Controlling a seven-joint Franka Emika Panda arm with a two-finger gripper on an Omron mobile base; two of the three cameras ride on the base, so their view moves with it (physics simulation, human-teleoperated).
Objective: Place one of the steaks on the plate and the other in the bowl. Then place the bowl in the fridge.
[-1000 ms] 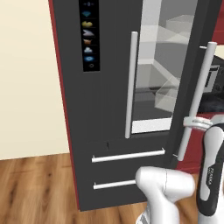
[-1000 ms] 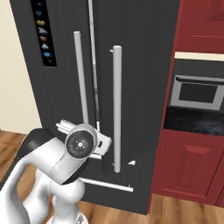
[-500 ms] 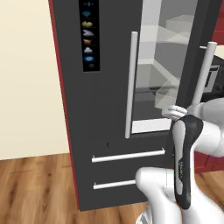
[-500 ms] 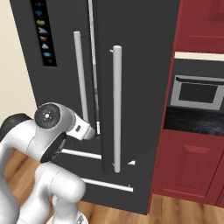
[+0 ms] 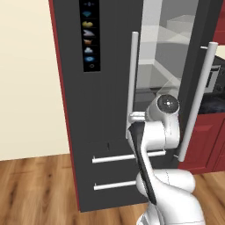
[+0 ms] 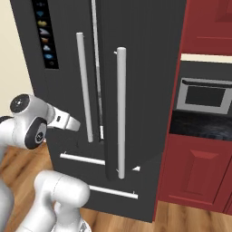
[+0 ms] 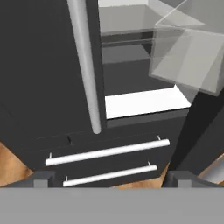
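- Gripper (image 7: 105, 177) jaws spread wide apart, nothing between them, hanging in front of the fridge (image 5: 110, 88).
- Below it sit two lower drawers (image 7: 105, 153) with silver bars.
- Fridge's right door (image 6: 136, 81) is swung open, left handle (image 7: 87, 65) close by.
- Further in, a white shelf (image 7: 144, 101) and clear bins (image 7: 188, 57).

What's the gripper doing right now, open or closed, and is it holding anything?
Gripper: open, fingers spread wide, nothing between them; it faces the fridge with its right door ajar.
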